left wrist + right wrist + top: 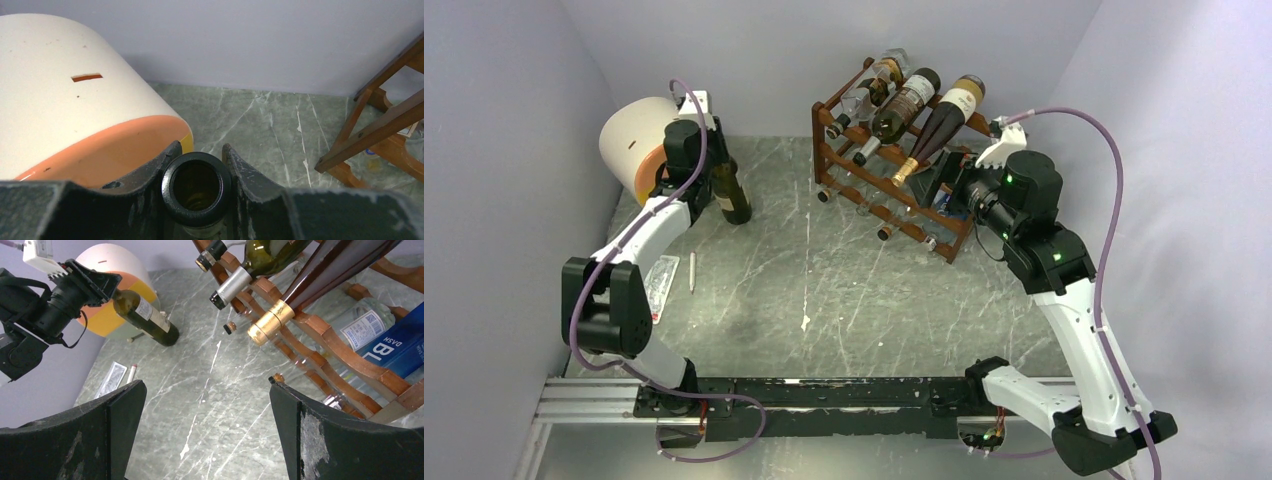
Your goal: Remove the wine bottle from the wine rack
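Observation:
A dark green wine bottle [730,190] stands upright on the table at the left, away from the wine rack [902,197]. My left gripper [712,152] is shut on its neck; the left wrist view shows the black bottle mouth [196,186] clamped between the fingers [157,167]. The bottle also shows in the right wrist view [145,317]. The reddish-brown rack [320,332] holds several bottles, one with a gold cap [271,321]. My right gripper [954,188] is open and empty at the rack's near right side [207,387].
A white and orange cylinder [632,140] lies behind the left gripper, close to the bottle [60,100]. A clear packet [662,285] and a pen [692,271] lie at the left. A blue box [400,347] sits in the rack. Walls close in on three sides.

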